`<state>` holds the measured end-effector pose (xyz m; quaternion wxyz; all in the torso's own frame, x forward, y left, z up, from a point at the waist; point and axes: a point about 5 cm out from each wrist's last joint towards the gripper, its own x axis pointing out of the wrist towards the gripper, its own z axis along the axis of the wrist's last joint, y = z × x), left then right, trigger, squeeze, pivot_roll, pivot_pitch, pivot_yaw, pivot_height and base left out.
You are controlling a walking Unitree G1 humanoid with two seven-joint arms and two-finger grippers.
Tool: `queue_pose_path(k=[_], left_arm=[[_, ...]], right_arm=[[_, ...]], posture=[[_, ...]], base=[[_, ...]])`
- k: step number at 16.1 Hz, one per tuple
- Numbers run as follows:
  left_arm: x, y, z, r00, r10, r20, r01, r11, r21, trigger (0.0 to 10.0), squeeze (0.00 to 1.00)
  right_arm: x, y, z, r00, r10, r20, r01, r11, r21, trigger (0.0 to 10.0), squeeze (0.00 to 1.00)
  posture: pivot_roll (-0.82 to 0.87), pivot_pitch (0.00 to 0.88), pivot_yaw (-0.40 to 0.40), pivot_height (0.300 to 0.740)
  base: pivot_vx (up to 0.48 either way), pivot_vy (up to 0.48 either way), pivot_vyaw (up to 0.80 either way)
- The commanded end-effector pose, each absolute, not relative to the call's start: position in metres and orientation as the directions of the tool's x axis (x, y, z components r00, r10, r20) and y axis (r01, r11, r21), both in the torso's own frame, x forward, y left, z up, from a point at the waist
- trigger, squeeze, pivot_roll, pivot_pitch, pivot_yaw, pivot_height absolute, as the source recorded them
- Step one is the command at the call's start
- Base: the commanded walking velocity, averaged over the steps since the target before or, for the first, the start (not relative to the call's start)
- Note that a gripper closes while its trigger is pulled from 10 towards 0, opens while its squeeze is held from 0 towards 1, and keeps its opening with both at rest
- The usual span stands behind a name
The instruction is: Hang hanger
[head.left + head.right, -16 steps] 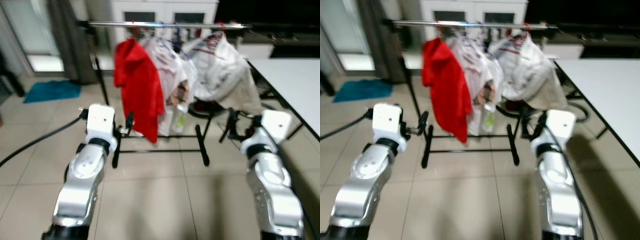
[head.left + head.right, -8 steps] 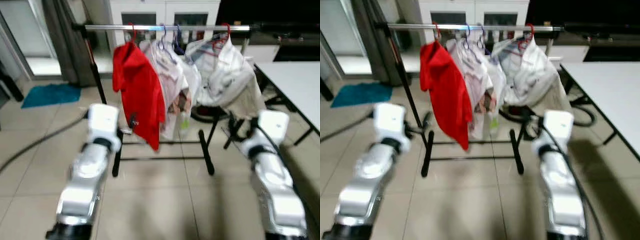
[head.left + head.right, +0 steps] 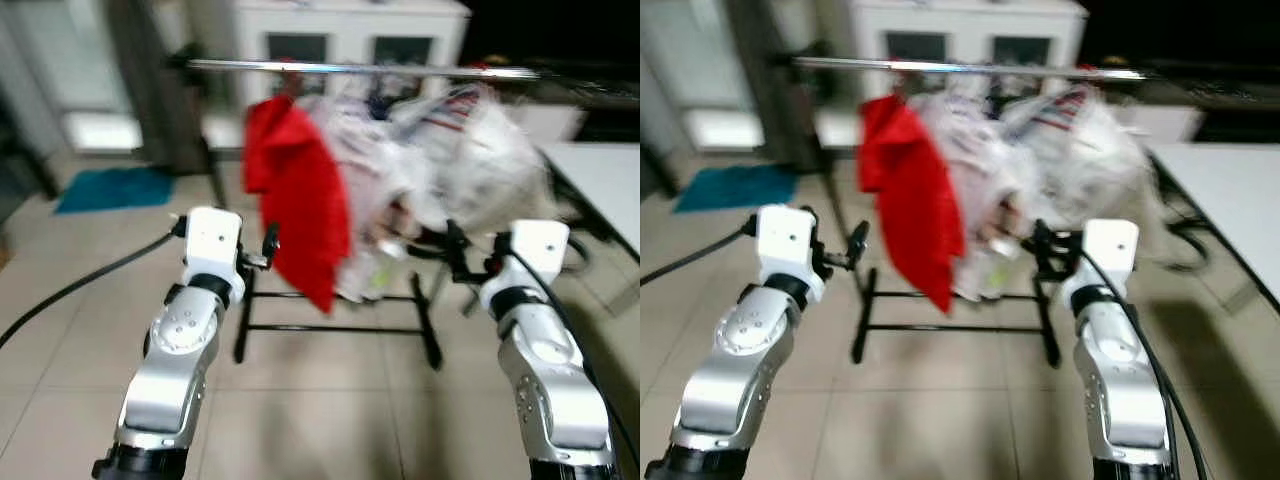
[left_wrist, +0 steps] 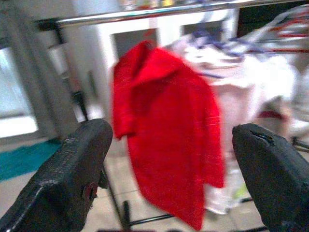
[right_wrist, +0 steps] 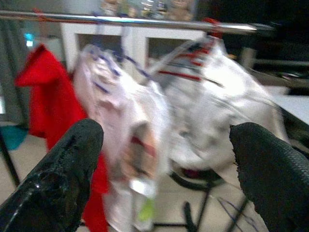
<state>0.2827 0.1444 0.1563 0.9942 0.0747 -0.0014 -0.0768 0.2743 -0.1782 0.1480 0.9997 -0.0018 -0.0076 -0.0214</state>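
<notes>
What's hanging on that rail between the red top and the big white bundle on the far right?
A bunch of pale, patterned clothes hangs on the rail between the red garment and the white bundle, seen in the right wrist view.

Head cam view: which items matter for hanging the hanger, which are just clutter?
Job-relevant:
- rail of the garment rack
- red garment hanging on it
- white clothes hanging beside it
- left end effector, open, holding nothing
- right end effector, open, holding nothing

Lying about:
- teal mat on the floor
- white cabinet behind the rack
- white table
</notes>
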Motion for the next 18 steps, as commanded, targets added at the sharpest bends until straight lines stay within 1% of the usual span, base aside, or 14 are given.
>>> queue_pose_path(k=[1, 2, 3, 4, 5, 10, 13, 15, 17, 18], left_arm=[[0.2819, 0.1553, 0.1593, 0.993, -0.117, -0.005, 0.116, 0.980, 0.164, 10.0, 1.00], [0.2819, 0.1556, 0.1592, 0.993, -0.115, -0.006, 0.115, 0.980, 0.163, 10.0, 1.00], [0.2817, 0.1557, 0.1592, 0.993, -0.115, -0.007, 0.115, 0.980, 0.164, 10.0, 1.00], [0.2816, 0.1555, 0.1591, 0.993, -0.116, -0.008, 0.116, 0.980, 0.164, 10.0, 1.00], [0.2816, 0.1553, 0.1589, 0.993, -0.116, -0.009, 0.116, 0.980, 0.163, 10.0, 1.00], [0.2854, 0.1544, 0.1614, 0.992, -0.126, -0.006, 0.125, 0.978, 0.169, 10.0, 1.00], [0.2834, 0.1541, 0.1612, 0.992, -0.126, -0.010, 0.126, 0.977, 0.170, 10.0, 1.00], [0.2818, 0.1545, 0.1603, 0.992, -0.122, -0.014, 0.122, 0.978, 0.167, 10.0, 1.00], [0.2807, 0.1546, 0.1599, 0.993, -0.121, -0.015, 0.122, 0.979, 0.166, 10.0, 1.00], [0.2801, 0.1544, 0.1598, 0.993, -0.121, -0.015, 0.122, 0.979, 0.165, 10.0, 1.00]], right_arm=[[0.2770, -0.1697, 0.1511, 0.999, -0.038, 0.020, 0.037, 0.998, 0.059, 10.0, 0.00], [0.2775, -0.1686, 0.1514, 1.000, -0.022, 0.016, 0.021, 0.996, 0.086, 10.0, 0.00], [0.2775, -0.1691, 0.1510, 1.000, -0.029, 0.004, 0.029, 0.996, 0.084, 10.0, 0.00], [0.2779, -0.1714, 0.1503, 0.999, -0.051, -0.001, 0.051, 0.997, 0.057, 10.0, 0.00], [0.2777, -0.1713, 0.1506, 0.999, -0.040, 0.009, 0.040, 0.999, 0.023, 10.0, 0.00], [0.2812, -0.1677, 0.1538, 0.999, -0.030, 0.016, 0.029, 0.999, 0.037, 10.0, 0.00], [0.2796, -0.1663, 0.1501, 0.999, -0.043, 0.005, 0.043, 0.999, -0.001, 10.0, 0.00], [0.2790, -0.1656, 0.1496, 1.000, -0.017, 0.001, 0.016, 1.000, 0.009, 10.0, 0.00], [0.2793, -0.1656, 0.1510, 1.000, -0.005, 0.000, 0.005, 0.998, 0.055, 10.0, 0.00], [0.2794, -0.1659, 0.1517, 1.000, -0.004, 0.002, 0.004, 0.999, 0.051, 10.0, 0.00]], posture=[[0.03, 0.000, -0.005, 0.740], [0.03, 0.000, -0.005, 0.740], [0.03, 0.000, -0.002, 0.740], [0.03, 0.000, -0.001, 0.740], [0.03, 0.000, -0.001, 0.740], [0.03, 0.000, 0.006, 0.740], [0.03, 0.000, -0.006, 0.740], [0.03, 0.000, -0.010, 0.740], [0.03, 0.000, -0.014, 0.740], [0.04, 0.000, -0.018, 0.740]], base=[[0.311, 0.000, 0.00], [0.311, 0.000, 0.00], [0.311, 0.000, 0.00], [0.311, 0.000, 0.00], [0.307, 0.000, 0.00], [0.310, 0.000, 0.00], [0.308, 0.000, 0.00], [0.307, 0.000, 0.00], [0.311, 0.000, 0.00], [0.311, 0.000, 0.00]])
